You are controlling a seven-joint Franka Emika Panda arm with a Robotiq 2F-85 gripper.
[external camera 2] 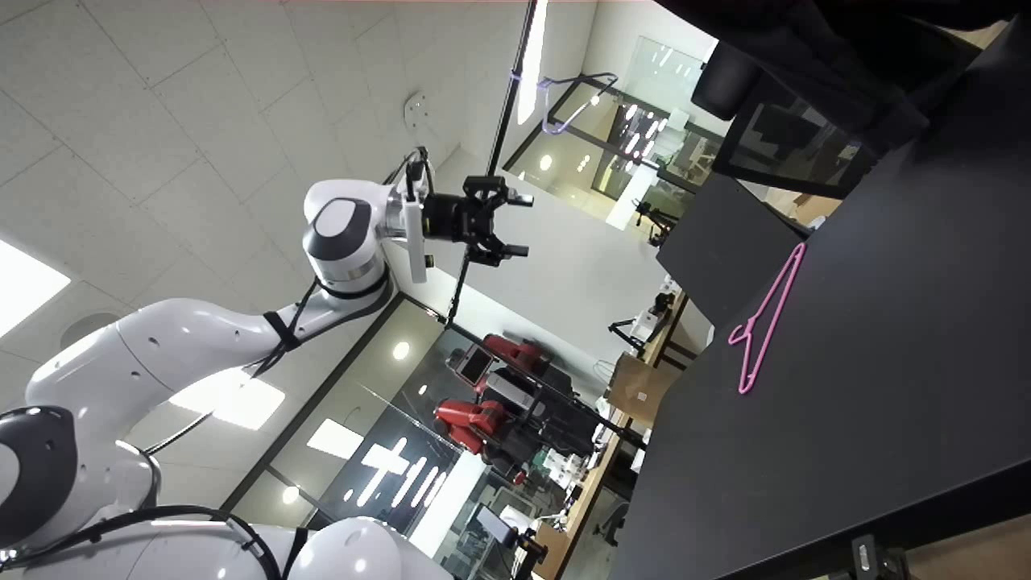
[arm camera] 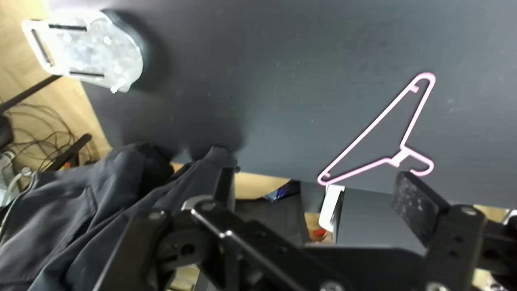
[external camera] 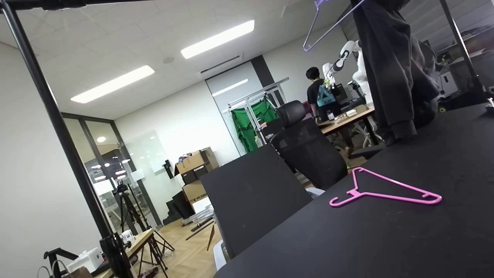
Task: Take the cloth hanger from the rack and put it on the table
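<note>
The purple hanger (external camera 2: 554,131) hangs by its hook from the black rack bar (external camera 2: 506,121) in an exterior view; part of the hanger (external camera: 307,48) also shows at the top of an exterior view. It is out of the wrist view. My gripper (external camera 2: 518,225) is open and empty, raised high above the table level, and apart from the hanger, which appears above it in that picture. In the wrist view the open fingers (arm camera: 321,198) hold nothing between them. The matte black table (external camera: 347,243) shows in both exterior views and fills much of the wrist view (arm camera: 274,89).
A bright pink hanger (external camera: 393,197) lies flat on the table near its edge, also seen in the wrist view (arm camera: 400,156). A dark garment hangs at the table edge. A rack post (external camera: 58,116), a black chair (external camera: 308,146) and a metal base (arm camera: 101,52) also show.
</note>
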